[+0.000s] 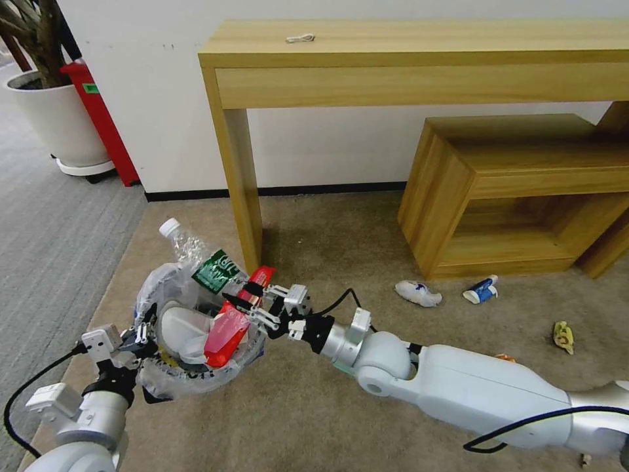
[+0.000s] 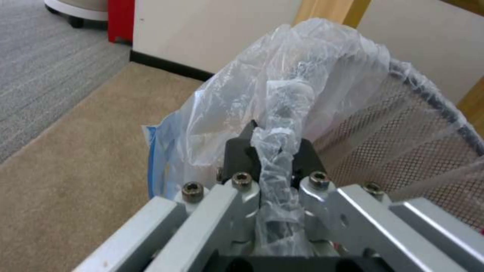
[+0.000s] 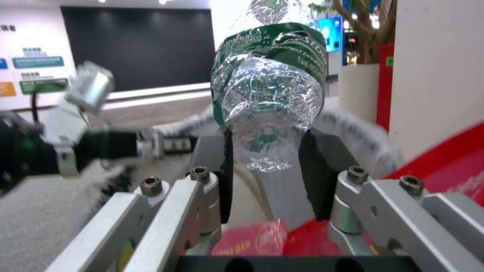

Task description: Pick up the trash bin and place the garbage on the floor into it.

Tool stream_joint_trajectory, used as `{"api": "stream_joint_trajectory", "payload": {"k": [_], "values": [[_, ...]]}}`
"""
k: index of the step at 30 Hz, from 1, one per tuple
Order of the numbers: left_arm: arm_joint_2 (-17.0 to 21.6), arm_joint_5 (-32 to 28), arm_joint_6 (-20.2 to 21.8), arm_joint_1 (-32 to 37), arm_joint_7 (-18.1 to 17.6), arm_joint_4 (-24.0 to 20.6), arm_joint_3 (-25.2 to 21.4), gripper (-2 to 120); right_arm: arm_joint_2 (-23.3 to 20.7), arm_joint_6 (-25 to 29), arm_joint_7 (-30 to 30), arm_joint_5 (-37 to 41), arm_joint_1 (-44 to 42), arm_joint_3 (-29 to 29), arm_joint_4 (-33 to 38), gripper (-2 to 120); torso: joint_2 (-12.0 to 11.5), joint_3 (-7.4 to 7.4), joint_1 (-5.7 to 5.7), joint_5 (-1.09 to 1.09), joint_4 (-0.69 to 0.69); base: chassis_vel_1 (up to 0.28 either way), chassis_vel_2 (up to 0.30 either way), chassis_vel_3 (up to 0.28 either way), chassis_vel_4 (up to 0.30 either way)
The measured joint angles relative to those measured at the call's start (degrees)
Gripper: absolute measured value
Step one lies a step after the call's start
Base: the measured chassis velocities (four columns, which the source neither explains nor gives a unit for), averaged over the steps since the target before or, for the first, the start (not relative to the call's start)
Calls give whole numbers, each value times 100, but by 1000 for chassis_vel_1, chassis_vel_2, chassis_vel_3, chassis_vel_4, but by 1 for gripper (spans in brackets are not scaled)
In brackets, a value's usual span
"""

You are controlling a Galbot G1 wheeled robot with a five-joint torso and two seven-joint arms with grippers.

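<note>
Trash bin (image 1: 196,387): small, round, dark mesh wall, lined with a crinkled translucent white bag; held off the beige carpet floor (image 1: 341,419) at lower left of the head view, tilted toward the right arm.
Left gripper (image 1: 141,335): at the bin's near rim, jaws clenched on a bunched fold of bag and rim.
Contents: white slipper (image 1: 180,331) lying inside; red wrapper (image 1: 226,328) standing up over the rim; crushed clear bottle (image 1: 196,259) with green label and white cap, poking out above the far rim.
Right gripper (image 1: 252,303): over the bin's far side, jaws around the bottle's base, grasping it.
Still on floor, well apart from bin: second white slipper (image 1: 418,293), blue-white carton (image 1: 481,290), yellowish scrap (image 1: 563,336).
Behind: wooden console (image 1: 419,62), low wooden shelf unit (image 1: 517,190).
</note>
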Motion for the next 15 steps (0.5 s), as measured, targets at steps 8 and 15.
{"api": "stream_joint_trajectory", "payload": {"k": [8, 15], "values": [[12, 20, 13, 49, 10, -54, 30, 3, 228, -79, 174, -63, 215, -293, -251, 28, 0, 0, 0, 0, 0, 0, 0, 0, 0], [8, 27, 22, 51, 16, -81, 48, 3, 281, -116, 282, -99, 344, -420, -281, 28, 0, 0, 0, 0, 0, 0, 0, 0, 0]]}}
